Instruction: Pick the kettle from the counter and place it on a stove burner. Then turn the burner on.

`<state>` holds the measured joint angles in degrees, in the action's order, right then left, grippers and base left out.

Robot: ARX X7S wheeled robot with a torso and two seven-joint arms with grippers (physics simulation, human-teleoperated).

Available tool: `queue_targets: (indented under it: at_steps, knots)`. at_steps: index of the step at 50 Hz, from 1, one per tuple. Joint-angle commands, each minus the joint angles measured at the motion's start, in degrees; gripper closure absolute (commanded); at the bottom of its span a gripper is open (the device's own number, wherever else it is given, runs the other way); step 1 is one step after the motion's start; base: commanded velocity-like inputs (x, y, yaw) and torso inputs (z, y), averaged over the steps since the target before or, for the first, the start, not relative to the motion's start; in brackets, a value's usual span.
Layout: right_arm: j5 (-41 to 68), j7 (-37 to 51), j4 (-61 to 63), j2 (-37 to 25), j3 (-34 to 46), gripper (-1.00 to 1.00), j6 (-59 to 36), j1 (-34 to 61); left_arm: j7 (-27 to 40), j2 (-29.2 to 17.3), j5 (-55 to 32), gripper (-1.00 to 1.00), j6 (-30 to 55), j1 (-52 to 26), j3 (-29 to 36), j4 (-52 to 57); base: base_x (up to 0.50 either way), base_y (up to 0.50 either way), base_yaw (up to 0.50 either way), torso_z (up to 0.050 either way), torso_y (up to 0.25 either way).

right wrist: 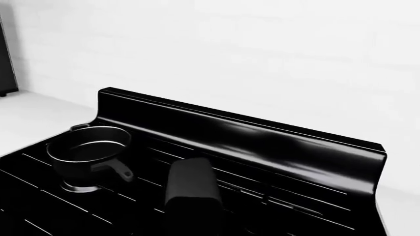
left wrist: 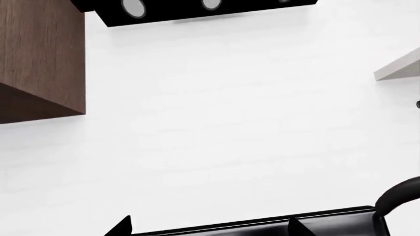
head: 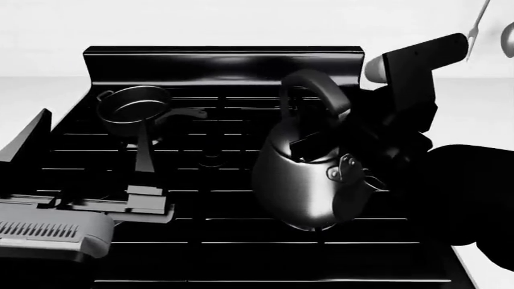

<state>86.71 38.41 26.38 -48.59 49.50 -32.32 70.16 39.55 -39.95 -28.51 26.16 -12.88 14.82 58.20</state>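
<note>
Glossy black range (head: 225, 66) against a white wall (right wrist: 262, 54); kettle (head: 301, 180) over the grates, handle pinched by the right gripper (head: 321, 141); left gripper's (head: 148, 198) state cannot be told.

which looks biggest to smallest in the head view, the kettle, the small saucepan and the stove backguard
1. stove backguard, widest though farthest away
2. kettle, nearer the camera, which adds to its apparent size
3. saucepan, smallest and set farther back
</note>
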Motion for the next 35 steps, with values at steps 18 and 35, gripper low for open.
queue_targets:
  at_steps: [18, 35]
  knots:
    - [2.1, 2.1, 5.3, -1.9, -1.9, -1.0, 0.5, 0.3, 1.5, -1.5, -0.7, -1.0, -1.3, -0.4, 1.1, -0.3, 0.0, 0.0, 0.0, 0.0, 0.0]
    - [2.2, 2.2, 6.4, -1.9, -2.2, -1.0, 0.9, -0.1, 2.3, -2.3, -1.0, -1.0, -2.0, -0.5, 1.6, -0.4, 0.0, 0.0, 0.0, 0.0, 0.0]
